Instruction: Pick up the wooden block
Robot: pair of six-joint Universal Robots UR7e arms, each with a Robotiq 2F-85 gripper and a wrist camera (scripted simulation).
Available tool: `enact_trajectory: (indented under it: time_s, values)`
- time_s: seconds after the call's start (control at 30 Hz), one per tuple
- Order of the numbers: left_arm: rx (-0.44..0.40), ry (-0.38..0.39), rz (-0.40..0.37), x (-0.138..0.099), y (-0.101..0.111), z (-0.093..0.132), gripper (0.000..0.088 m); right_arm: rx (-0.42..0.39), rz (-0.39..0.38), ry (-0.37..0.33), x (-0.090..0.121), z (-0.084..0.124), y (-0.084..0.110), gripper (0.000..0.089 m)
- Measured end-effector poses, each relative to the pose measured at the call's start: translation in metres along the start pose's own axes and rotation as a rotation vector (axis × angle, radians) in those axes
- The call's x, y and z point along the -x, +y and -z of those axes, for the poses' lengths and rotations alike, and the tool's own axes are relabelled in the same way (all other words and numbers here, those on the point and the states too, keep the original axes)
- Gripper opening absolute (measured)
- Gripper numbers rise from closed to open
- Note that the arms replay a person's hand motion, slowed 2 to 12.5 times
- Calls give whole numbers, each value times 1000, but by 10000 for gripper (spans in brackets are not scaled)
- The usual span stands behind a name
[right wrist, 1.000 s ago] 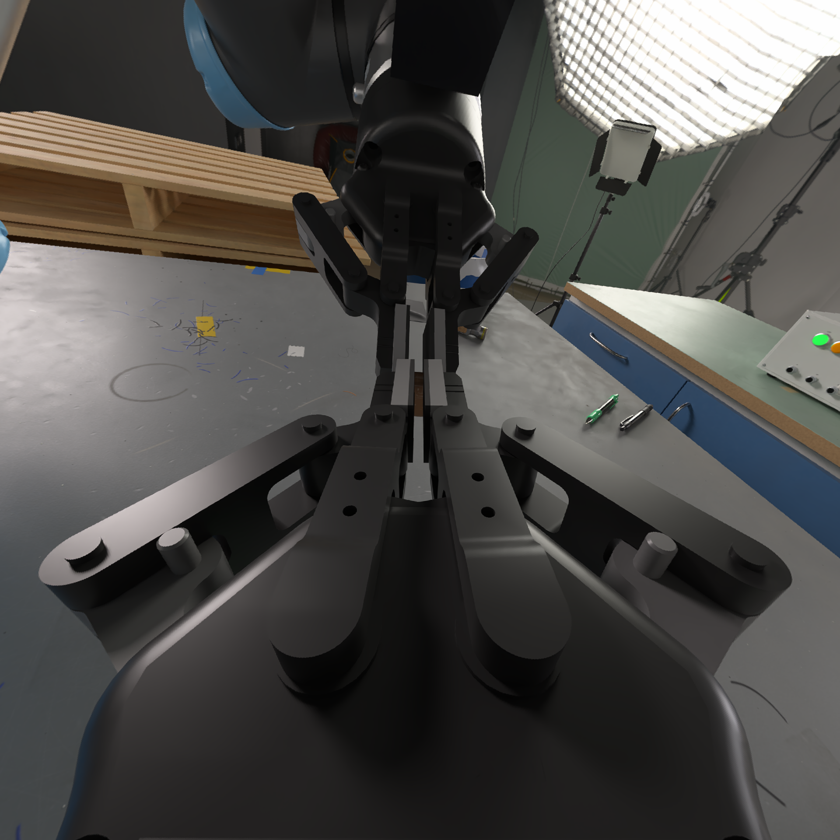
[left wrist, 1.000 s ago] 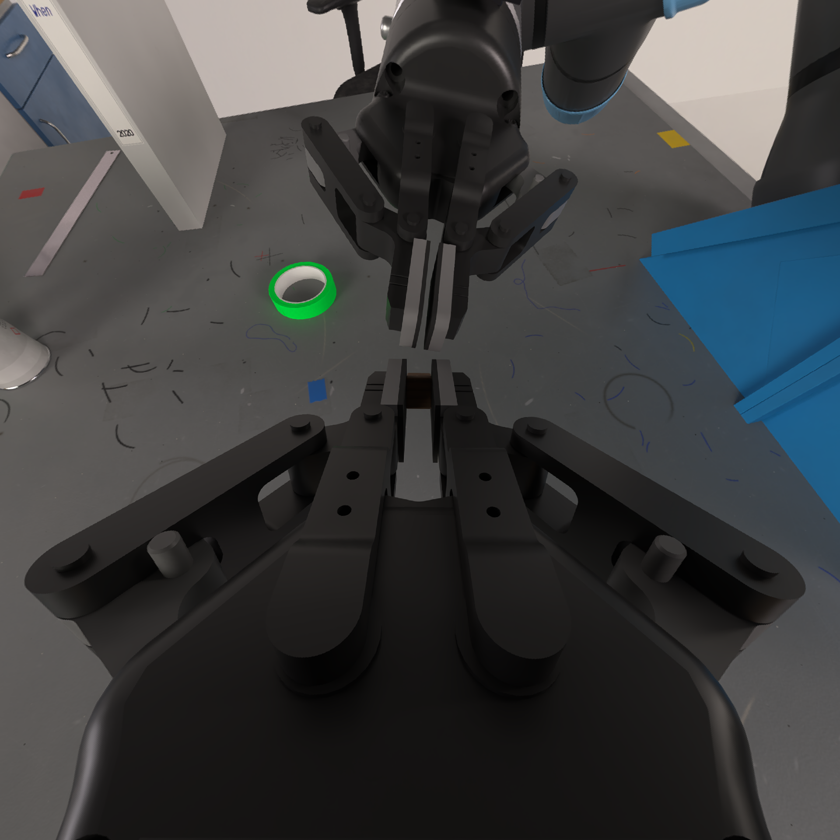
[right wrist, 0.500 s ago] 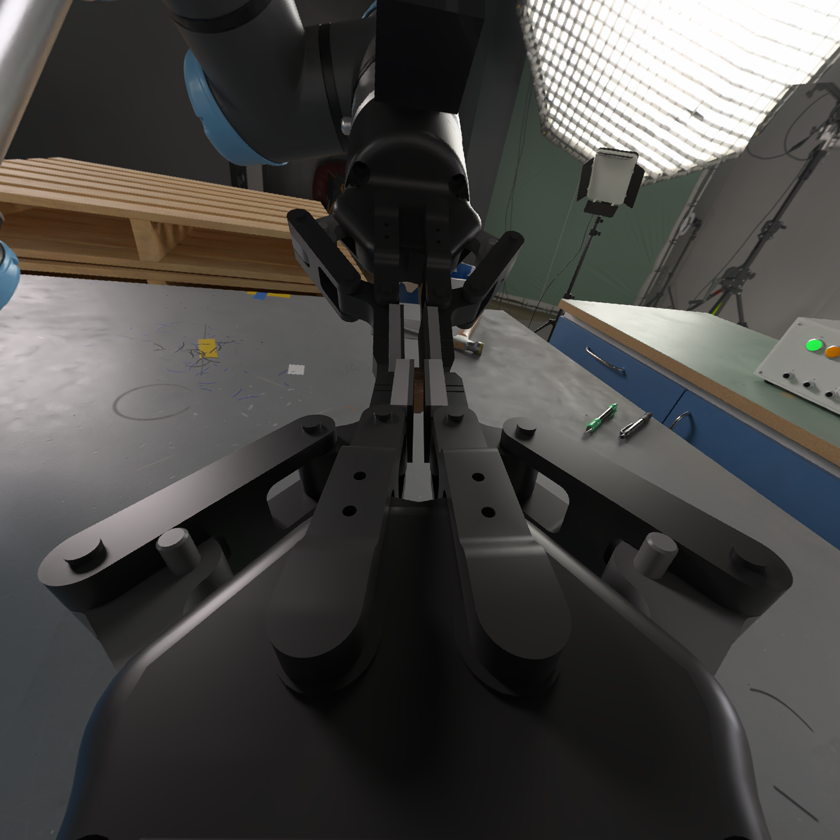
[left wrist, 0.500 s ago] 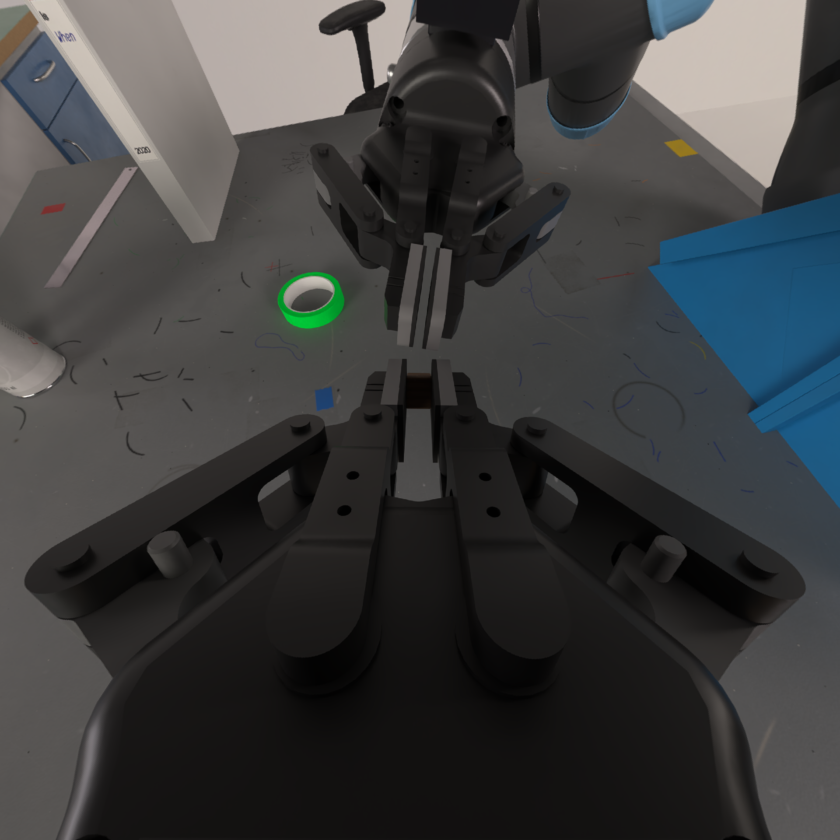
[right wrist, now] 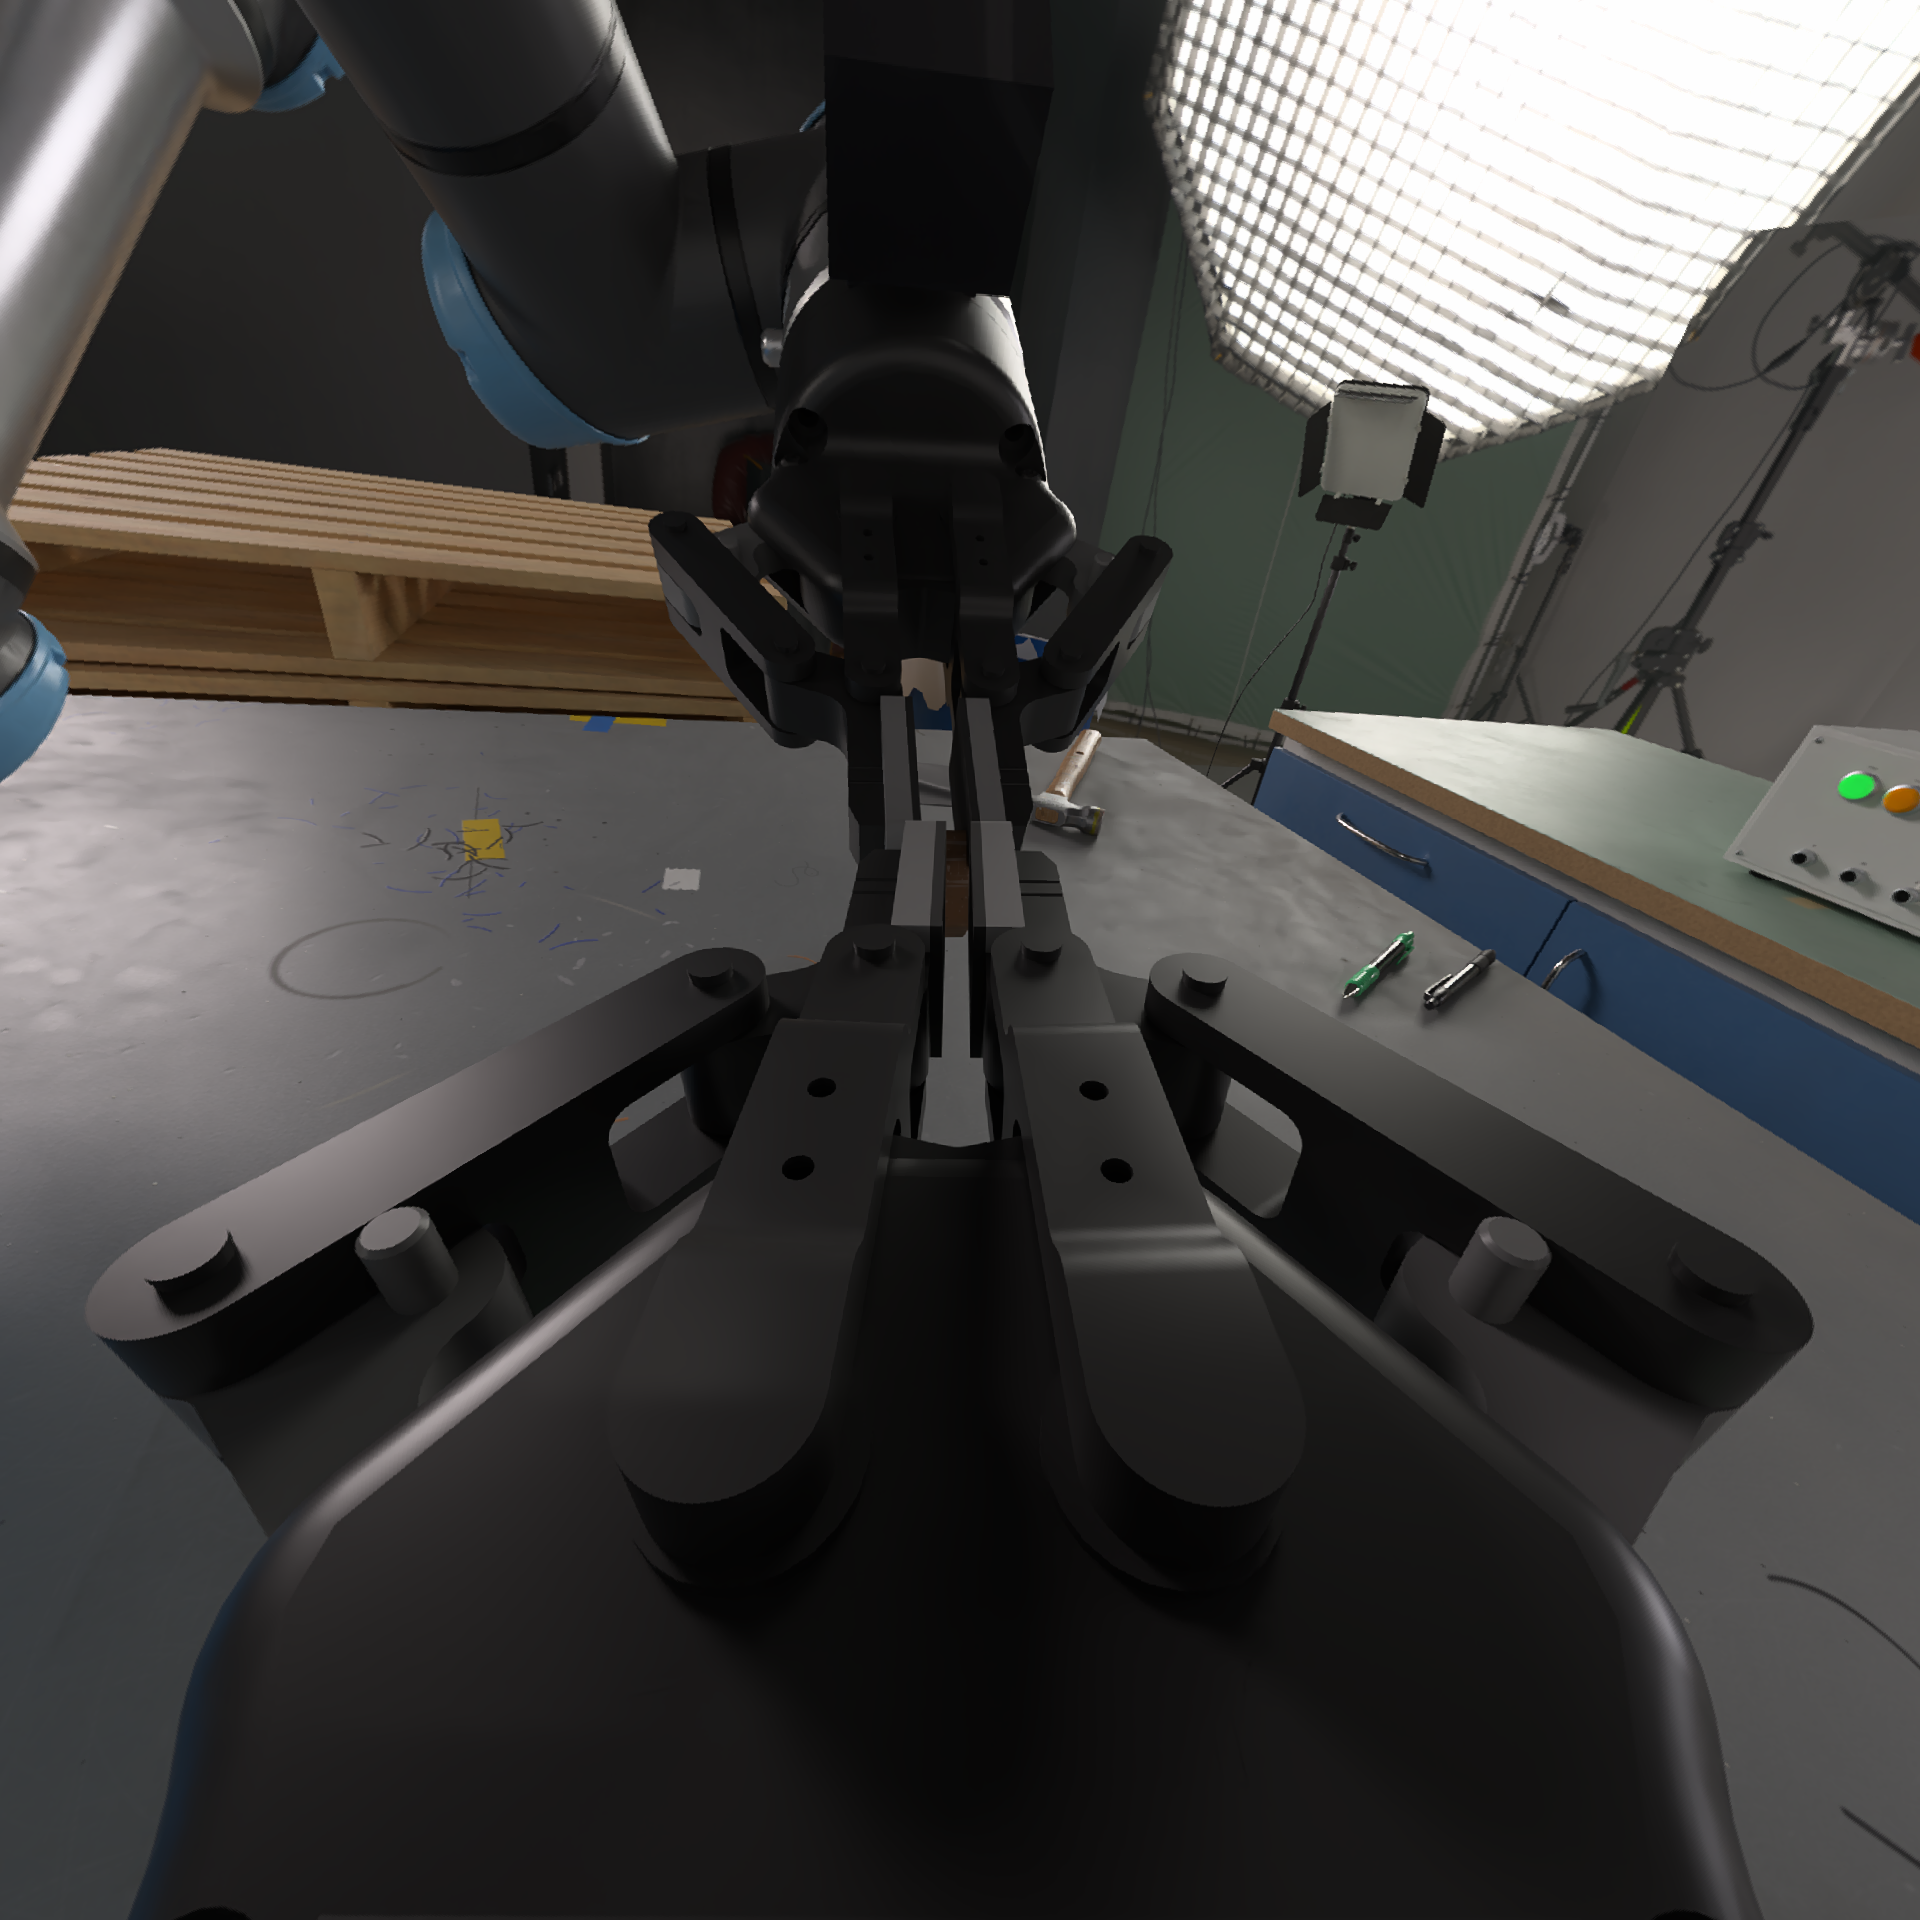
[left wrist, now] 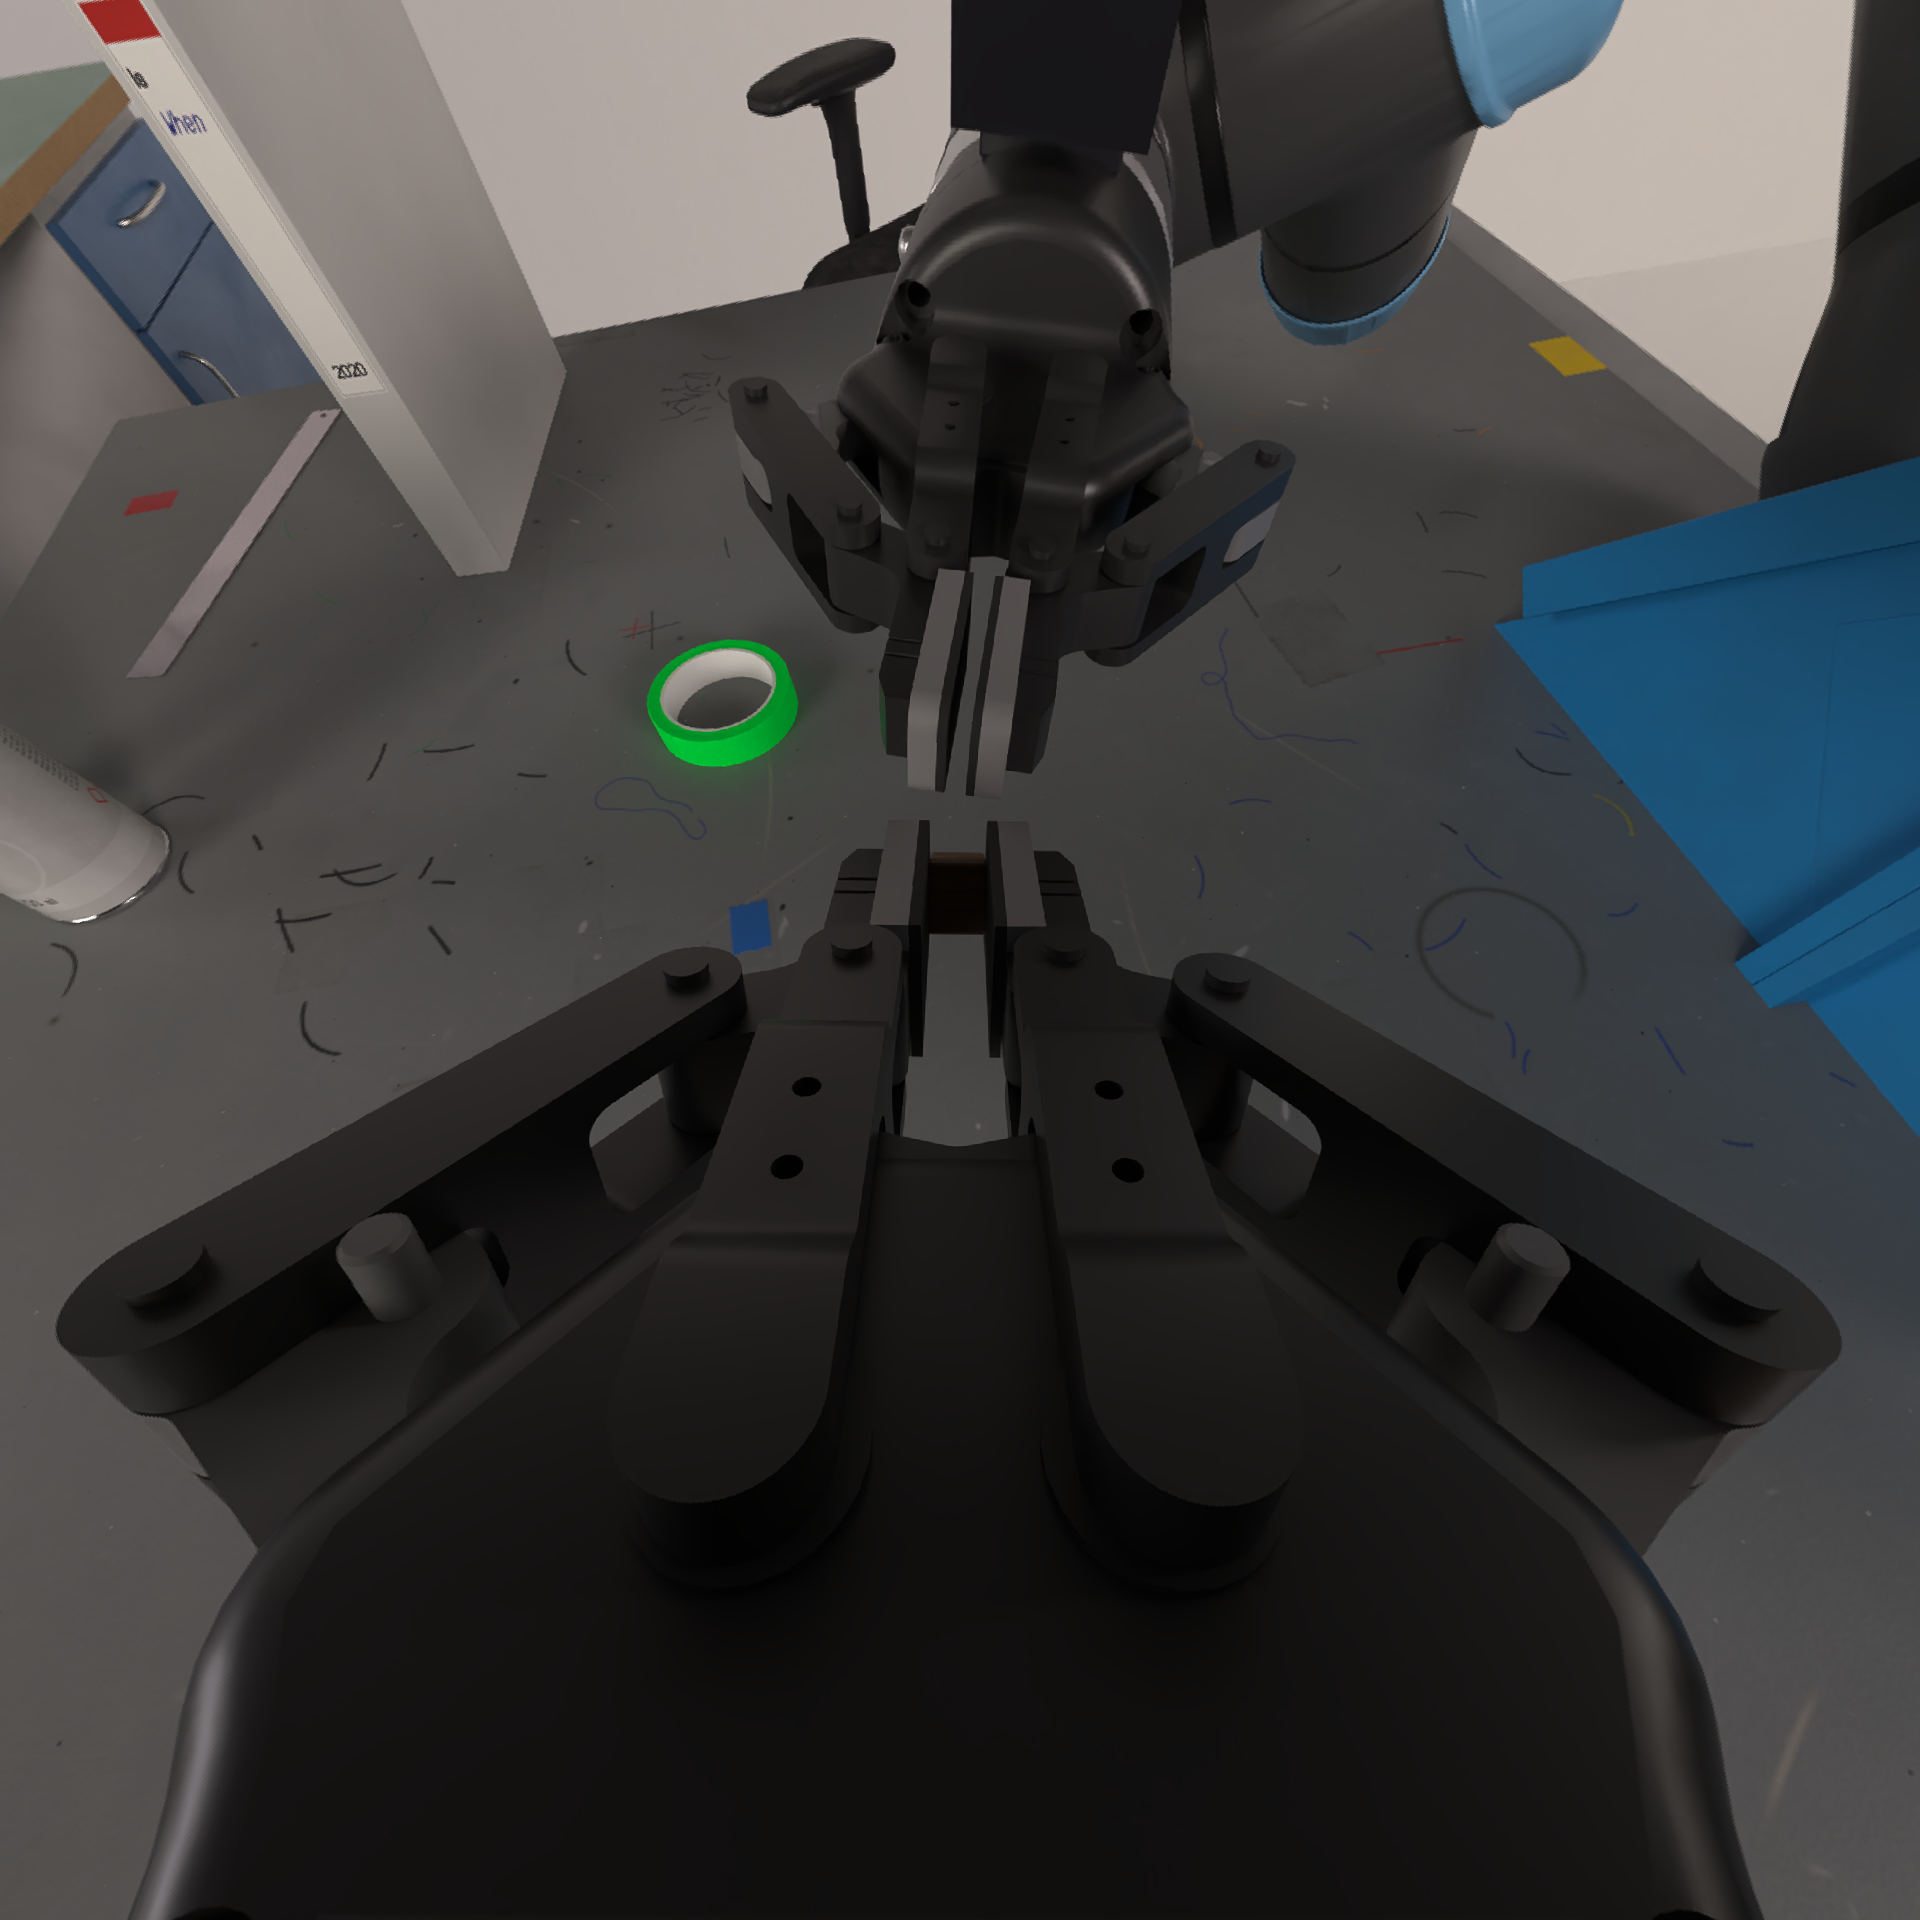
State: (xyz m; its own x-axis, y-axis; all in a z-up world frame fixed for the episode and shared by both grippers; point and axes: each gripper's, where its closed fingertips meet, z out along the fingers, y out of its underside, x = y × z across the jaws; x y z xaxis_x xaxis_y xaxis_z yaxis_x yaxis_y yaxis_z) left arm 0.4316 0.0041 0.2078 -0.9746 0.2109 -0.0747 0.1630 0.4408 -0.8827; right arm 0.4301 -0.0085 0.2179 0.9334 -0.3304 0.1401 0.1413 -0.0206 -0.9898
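Wooden block (left wrist: 956,891) clamped in the left end effector (left wrist: 956,847), above the table (left wrist: 1299,852).
Small, stiff and likely light, it is best held as it is, by its flat sides. The right end effector (left wrist: 961,774) hangs just opposite, pinched closed and apparently empty, leaving the tightest clearance. Green tape roll (left wrist: 722,704) lies well apart.

Between the left gripper's (left wrist: 957,883) jaws only a dark sliver of the wooden block (left wrist: 957,888) shows, the pads hiding its sides, while beyond them the blue sheet (left wrist: 1766,707) is cropped.
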Motion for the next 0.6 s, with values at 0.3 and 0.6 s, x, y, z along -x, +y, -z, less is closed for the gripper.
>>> enact_trajectory:
  time_s: [0.3, 0.6]
  values:
    - [-4, -1, 6, 0, 1, -3, 96, -26, -17, 3, 1, 1, 2, 38]
    - [15, -19, -12, 0, 4, -5, 96, -23, -22, 10, 1, 2, 6, 36]
